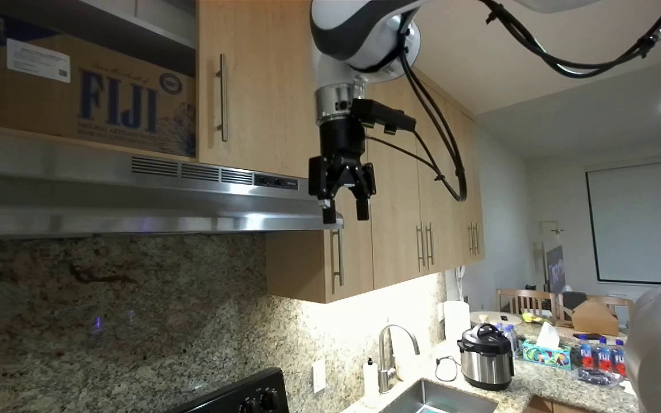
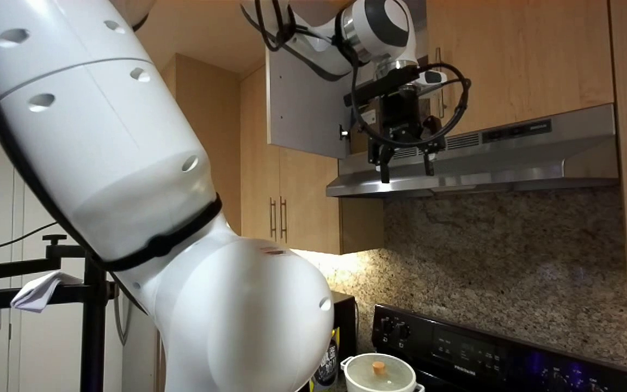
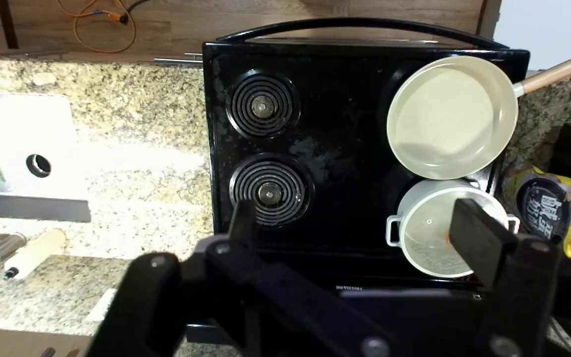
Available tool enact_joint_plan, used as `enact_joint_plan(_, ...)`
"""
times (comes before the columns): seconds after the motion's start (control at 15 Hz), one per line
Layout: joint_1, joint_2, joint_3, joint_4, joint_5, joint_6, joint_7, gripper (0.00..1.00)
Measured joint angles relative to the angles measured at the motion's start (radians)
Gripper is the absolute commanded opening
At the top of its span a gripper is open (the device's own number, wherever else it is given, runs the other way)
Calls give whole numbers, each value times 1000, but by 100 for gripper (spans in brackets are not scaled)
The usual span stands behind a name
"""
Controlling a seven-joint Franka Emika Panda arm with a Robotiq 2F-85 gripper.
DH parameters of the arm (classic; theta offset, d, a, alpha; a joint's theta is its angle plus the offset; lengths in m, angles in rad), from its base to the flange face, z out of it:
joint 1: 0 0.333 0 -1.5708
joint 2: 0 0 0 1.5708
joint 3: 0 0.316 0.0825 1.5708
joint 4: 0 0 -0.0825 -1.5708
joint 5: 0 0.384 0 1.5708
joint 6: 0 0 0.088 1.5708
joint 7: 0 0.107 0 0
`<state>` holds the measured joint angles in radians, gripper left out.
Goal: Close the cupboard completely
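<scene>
The cupboard is the short light-wood wall cabinet above the range hood. One flat door (image 1: 267,86) with a vertical silver bar handle is shut; it also shows in an exterior view (image 2: 526,65). The other door (image 2: 308,103) stands swung wide open, its grey inner face and hinge showing. A FIJI carton (image 1: 124,94) sits inside the open half. My gripper (image 1: 346,212) points down in front of the hood, fingers apart and empty; it also shows in an exterior view (image 2: 406,171). In the wrist view the open fingers (image 3: 355,218) hang above the stove; the cupboard is out of view.
The steel range hood (image 1: 152,201) juts out below the cupboard. Taller light-wood cabinets (image 1: 393,189) stand beside it. Below, the black stove (image 3: 335,148) holds a cream pan (image 3: 446,119) and a lidded white pot (image 3: 424,248). A sink (image 3: 13,129) lies to one side.
</scene>
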<state>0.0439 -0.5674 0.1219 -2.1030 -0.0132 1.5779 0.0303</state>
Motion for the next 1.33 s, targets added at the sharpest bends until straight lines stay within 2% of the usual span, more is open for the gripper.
enact_joint_plan(0.73,4,-119,198,48,0,-1,361,100)
enact_joint_plan(1.33,2,-114,308,244,-47,-108,394,100)
